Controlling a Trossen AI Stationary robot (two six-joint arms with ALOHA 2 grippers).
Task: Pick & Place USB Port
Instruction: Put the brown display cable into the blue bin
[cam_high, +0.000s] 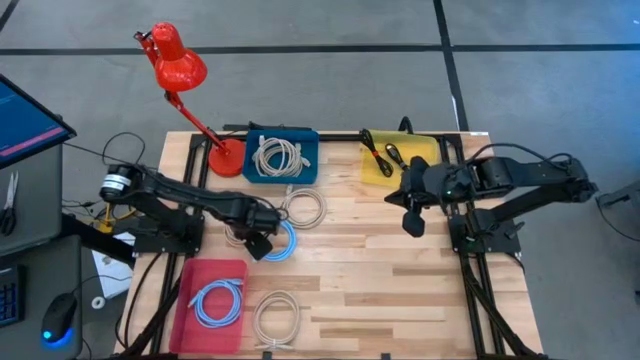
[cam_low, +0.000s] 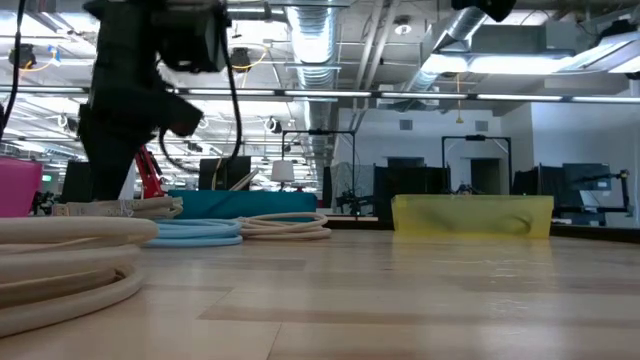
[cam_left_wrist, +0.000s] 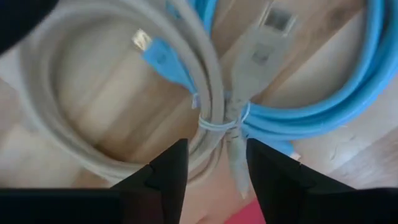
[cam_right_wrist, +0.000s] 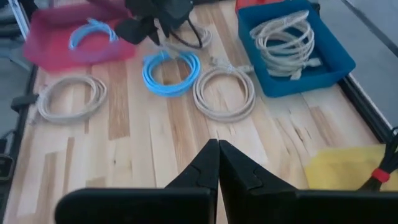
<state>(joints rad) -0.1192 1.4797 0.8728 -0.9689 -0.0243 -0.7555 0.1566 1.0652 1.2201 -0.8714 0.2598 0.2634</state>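
On the wooden table (cam_high: 380, 270), coiled cables (cam_high: 290, 240)

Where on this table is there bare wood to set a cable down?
Bare wood spans the table's middle and near right, between the blue cable coil and the right arm's base, below the yellow tray. Crowded: the left side, around the left gripper, beige coils, and pink tray.

Robotics lab in open industrial hall: exposed ceiling ducts (cam_low: 320, 25), strip lighting, rows of dark test rigs (cam_low: 480, 165), monitor (cam_high: 25, 120) beside butcher-block worktable (cam_high: 380, 290).
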